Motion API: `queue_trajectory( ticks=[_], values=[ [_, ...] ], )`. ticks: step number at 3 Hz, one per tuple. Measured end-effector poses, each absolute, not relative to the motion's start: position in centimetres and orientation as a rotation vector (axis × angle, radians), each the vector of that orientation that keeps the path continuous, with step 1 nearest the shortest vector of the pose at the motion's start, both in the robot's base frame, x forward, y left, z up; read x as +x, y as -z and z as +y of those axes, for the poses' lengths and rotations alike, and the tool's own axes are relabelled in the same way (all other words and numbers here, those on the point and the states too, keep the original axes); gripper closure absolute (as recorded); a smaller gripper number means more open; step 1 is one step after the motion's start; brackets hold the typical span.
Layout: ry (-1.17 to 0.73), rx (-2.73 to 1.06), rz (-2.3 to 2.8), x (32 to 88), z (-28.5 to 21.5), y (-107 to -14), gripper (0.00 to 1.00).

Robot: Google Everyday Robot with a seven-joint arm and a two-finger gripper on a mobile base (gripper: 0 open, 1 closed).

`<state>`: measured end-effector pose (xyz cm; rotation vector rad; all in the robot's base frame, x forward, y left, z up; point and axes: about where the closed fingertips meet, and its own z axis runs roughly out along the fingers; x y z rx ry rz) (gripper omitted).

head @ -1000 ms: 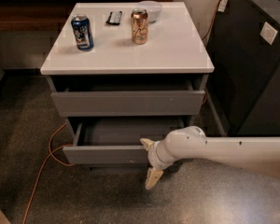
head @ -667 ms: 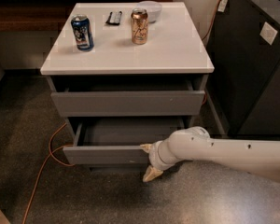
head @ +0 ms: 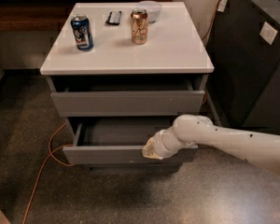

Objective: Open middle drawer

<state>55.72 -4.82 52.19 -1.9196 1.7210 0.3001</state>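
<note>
The grey cabinet with a white top [head: 126, 50] has flat handleless grey drawers. The middle drawer [head: 107, 154] is pulled out a good way, and its shallow grey tray [head: 121, 133] shows inside. The upper drawer front [head: 126, 102] stands slightly out above it. My gripper [head: 151, 149] is at the end of the white arm [head: 224, 141]. It sits at the upper edge of the middle drawer's front panel, right of centre. The drawer under the middle one is mostly hidden.
On the top stand a blue can [head: 82, 32], a copper can [head: 139, 26], a dark packet [head: 114, 17] and a white bowl [head: 149, 8]. An orange cable [head: 46, 162] lies on the floor at the left. A dark cabinet [head: 252, 55] stands close on the right.
My gripper has mostly closed at the upper edge of the middle drawer's front. The drawer stays about as far out as before.
</note>
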Motion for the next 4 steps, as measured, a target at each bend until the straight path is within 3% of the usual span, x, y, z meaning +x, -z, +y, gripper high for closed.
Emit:
queue_trajectory(
  ticks=[1,2,4],
  values=[
    [-0.317,-1.878,1.759,59.1,-5.5,-52.5,0.94],
    [-0.305,-1.859,1.761,60.5,-5.8,-53.2,1.00],
    [-0.300,-1.803,1.830,63.2,-6.2,-50.9,1.00]
  ],
)
